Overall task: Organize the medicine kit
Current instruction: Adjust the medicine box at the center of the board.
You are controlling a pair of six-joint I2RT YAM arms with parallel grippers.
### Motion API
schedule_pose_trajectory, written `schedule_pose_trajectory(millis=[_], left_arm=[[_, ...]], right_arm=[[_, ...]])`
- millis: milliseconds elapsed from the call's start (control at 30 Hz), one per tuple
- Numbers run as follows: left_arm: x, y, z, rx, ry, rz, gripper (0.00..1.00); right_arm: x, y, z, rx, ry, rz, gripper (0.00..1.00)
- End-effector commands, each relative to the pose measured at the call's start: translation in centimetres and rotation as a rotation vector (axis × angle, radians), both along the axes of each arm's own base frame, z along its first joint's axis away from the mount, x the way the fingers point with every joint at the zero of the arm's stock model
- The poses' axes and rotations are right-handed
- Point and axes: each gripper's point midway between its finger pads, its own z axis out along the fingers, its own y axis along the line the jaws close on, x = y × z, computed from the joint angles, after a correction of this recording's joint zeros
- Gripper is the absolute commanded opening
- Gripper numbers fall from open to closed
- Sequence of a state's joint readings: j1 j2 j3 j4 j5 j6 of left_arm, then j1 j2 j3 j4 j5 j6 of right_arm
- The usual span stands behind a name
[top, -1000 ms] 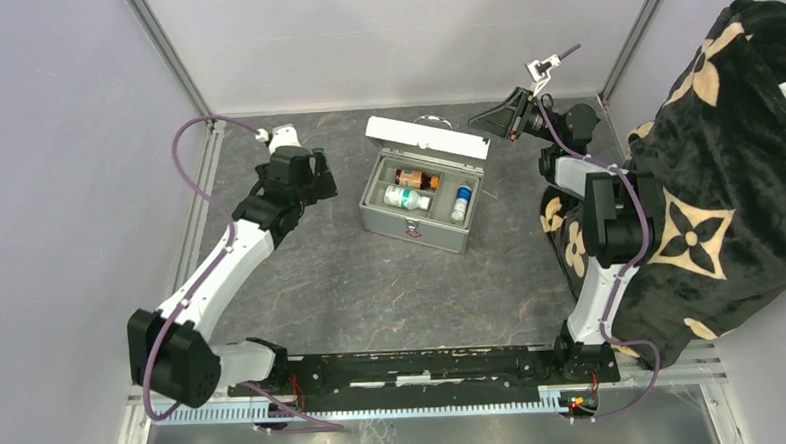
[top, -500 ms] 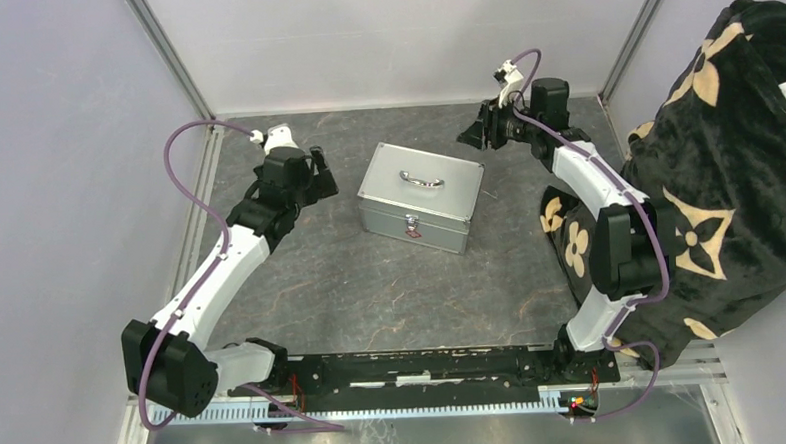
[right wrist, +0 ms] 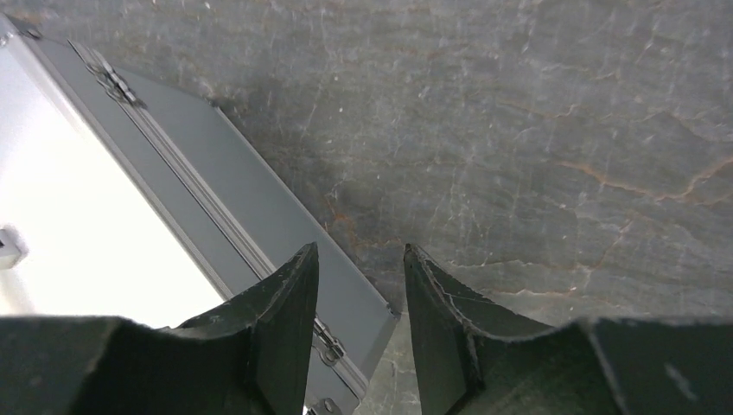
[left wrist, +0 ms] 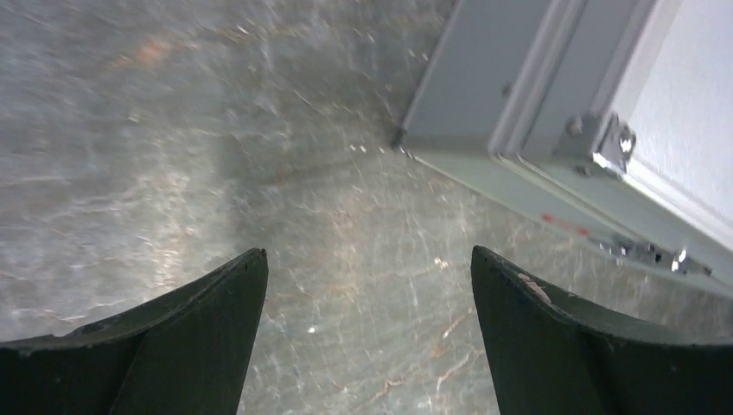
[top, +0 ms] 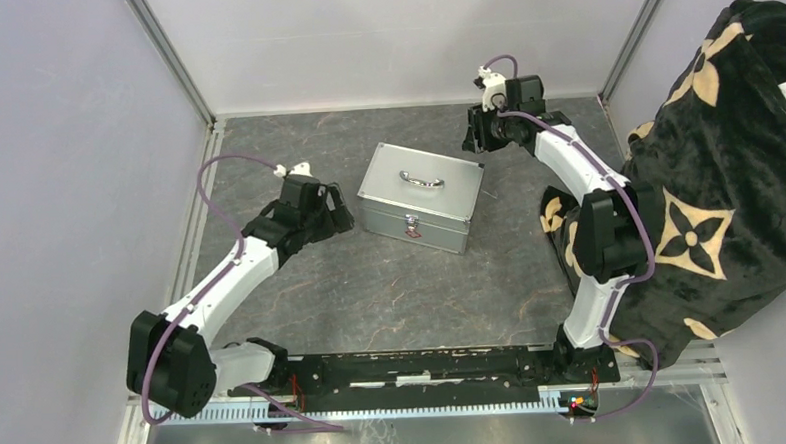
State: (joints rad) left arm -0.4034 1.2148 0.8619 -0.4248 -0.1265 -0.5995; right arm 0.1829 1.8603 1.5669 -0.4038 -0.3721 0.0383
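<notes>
Medicine kit (top: 438, 200): boxy silver-grey metal case, centre of the top view, a little above the middle; lid shut and level; stands on its base, turned askew to the frame edges; curved metal handle (top: 420, 179) at the lid's middle; small latch (top: 409, 224) on the lower, front-facing wall, too small to tell whether fastened; lid glares white in both wrist views.

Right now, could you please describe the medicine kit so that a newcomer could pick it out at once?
Look at the middle of the dark stone-patterned table. The medicine kit is the closed silver-grey metal case there, the only box, with a curved handle on top and a front latch.
</notes>
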Motion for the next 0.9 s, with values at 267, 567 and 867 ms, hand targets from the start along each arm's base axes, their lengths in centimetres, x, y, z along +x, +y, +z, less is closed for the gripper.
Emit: schedule_pose_trajectory(millis=[267, 567, 867], left_arm=[[4.0, -3.9, 0.4, 0.033, -0.015, -0.043, 0.95], [8.2, -5.8, -0.7, 0.083, 0.022, -0.105, 0.95], [11.8, -6.1, 1.8, 0.107, -0.040, -0.081, 0.95]], right_arm=[[-4.3, 1.3, -3.1, -0.008, 0.147, 0.142, 0.47], [-10.1, 2.4, -4.0, 0.067, 0.173, 0.199, 0.48], [-14.0, 3.5, -2.8, 0.095, 0.104, 0.190, 0.48]])
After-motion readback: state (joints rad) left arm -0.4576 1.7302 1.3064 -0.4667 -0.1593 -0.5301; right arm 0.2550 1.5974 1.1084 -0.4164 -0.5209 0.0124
